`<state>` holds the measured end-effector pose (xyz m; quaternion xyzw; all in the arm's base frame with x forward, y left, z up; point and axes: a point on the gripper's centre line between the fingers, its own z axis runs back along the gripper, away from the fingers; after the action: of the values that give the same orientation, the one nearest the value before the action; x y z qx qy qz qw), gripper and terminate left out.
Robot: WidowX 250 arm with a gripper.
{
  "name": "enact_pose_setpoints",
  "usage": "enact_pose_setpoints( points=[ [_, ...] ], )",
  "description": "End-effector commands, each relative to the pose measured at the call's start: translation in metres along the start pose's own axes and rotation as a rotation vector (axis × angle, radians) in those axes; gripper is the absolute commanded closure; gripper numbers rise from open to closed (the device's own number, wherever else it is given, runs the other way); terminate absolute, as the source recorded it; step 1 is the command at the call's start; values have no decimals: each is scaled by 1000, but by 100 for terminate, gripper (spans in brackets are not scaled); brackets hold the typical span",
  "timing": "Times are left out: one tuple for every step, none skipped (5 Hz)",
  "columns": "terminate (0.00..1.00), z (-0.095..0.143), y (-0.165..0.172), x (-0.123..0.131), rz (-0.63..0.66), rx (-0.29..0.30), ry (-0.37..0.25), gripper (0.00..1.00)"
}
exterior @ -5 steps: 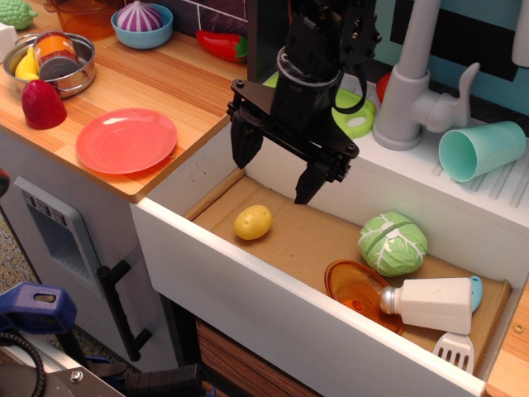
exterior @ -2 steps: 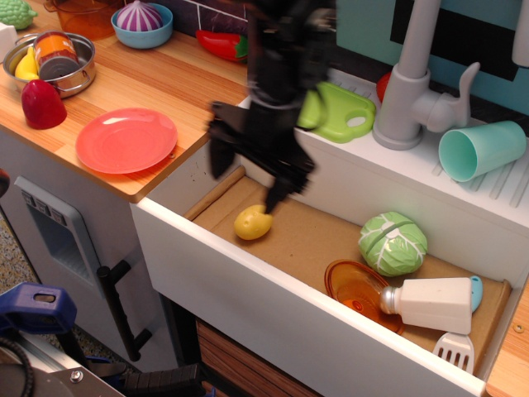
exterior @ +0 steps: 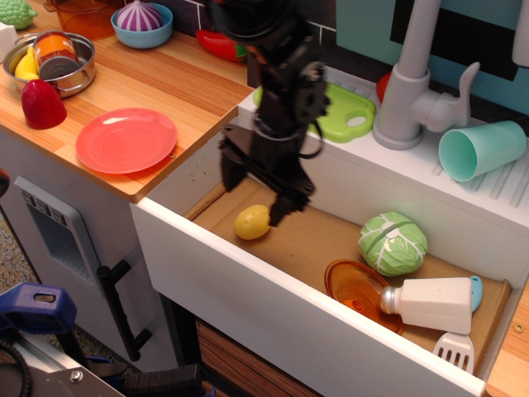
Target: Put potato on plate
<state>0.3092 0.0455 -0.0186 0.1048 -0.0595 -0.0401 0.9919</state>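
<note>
The yellow egg-shaped potato lies on the brown floor of the open white drawer, near its left end. My black gripper hangs open just above and behind it, one fingertip at the potato's left, the other at its upper right, not closed on it. The coral-pink plate lies flat on the wooden counter to the left of the drawer, with nothing on it.
In the drawer are a green cabbage, a translucent orange dish, a white shaker and a spatula. On the counter stand a red toy, a metal pot and a blue bowl. A faucet and teal cup stand at right.
My gripper has moved left and down from above the drawer's middle to just over the potato, staying open. The potato has not moved.
</note>
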Motion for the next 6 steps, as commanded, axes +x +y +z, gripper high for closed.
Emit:
enact_pose_setpoints(
  points=[
    [0, -15, 8, 3, 12, -1, -58, 0],
    [0, -26, 11, 2, 24, -33, -75, 0],
    [0, -35, 11, 4, 19, -43, -98, 0],
    [0, -46, 7, 9, 30, -75, -120, 0],
    [0, -55, 5, 14, 33, -95, -142, 0],
    [0, -63, 4, 17, 32, -111, -169, 0]
  ],
)
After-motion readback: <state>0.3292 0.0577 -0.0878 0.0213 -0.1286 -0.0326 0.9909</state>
